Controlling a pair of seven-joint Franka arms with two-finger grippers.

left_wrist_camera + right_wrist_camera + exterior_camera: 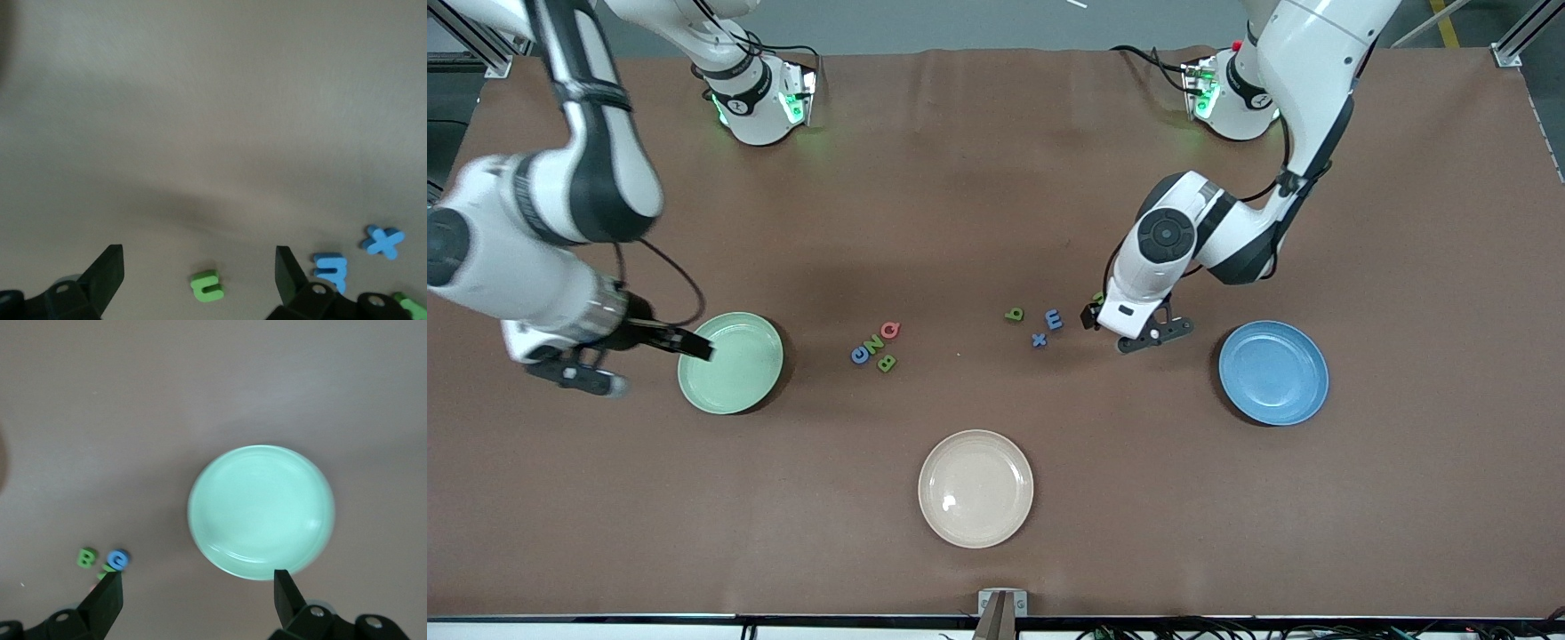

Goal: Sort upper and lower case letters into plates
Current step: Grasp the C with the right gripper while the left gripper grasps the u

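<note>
The pale green plate (pixel 734 391) lies toward the right arm's end of the table, and the blue plate (pixel 1273 372) toward the left arm's end. Both are bare. Red Q (pixel 890 330), green N (pixel 876 343), blue G (pixel 860 355) and green B (pixel 886 363) lie in a cluster beside the green plate. A green letter (pixel 1014 314), a blue E-shaped letter (pixel 1054 319) and a blue x (pixel 1039 340) lie nearer the blue plate. My left gripper (pixel 198 257) is open, low over a small green letter (pixel 207 285) between its fingers. My right gripper (pixel 198 581) is open over the green plate's (pixel 261 510) rim, holding nothing.
A cream-beige plate (pixel 975 488) sits nearer the front camera, between the two coloured plates. Brown cloth covers the whole table. In the left wrist view the blue E-shaped letter (pixel 331 271) and blue x (pixel 383 241) lie just outside one finger.
</note>
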